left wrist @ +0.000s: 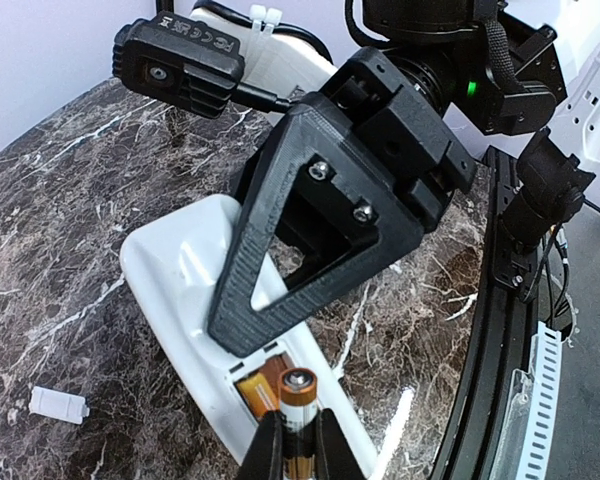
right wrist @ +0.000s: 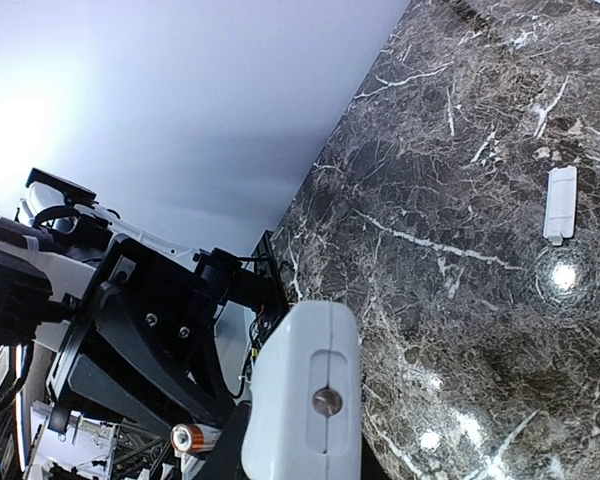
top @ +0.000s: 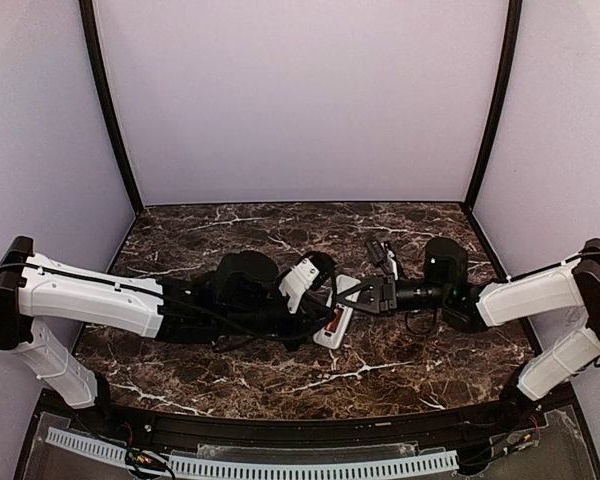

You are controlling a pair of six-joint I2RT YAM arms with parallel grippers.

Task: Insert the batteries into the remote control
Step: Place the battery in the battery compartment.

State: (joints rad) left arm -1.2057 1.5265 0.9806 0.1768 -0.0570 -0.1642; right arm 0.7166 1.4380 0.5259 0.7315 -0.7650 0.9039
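Batteries are partway in: the left claw (left wrist: 298,445) is pinching one slim orange-copper cylindrical battery (left wrist: 298,400), its end dipping into the open bay of the flat white rectangular plastic remote control (left wrist: 170,290), which is being held up above the dark marbled stone desk (left wrist: 60,200). A second orange-copper battery (left wrist: 252,388) seems to be lying seated beside it. Rightward, the right claw (top: 348,297) is gripping the remote control's far end, steadying it. A small white plastic cover (left wrist: 58,403) is lying apart, apparently awaiting refitting.

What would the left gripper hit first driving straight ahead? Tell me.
Probably the open battery bay of the remote control: the battery held by the left gripper points into it, close ahead, though depth is unclear.
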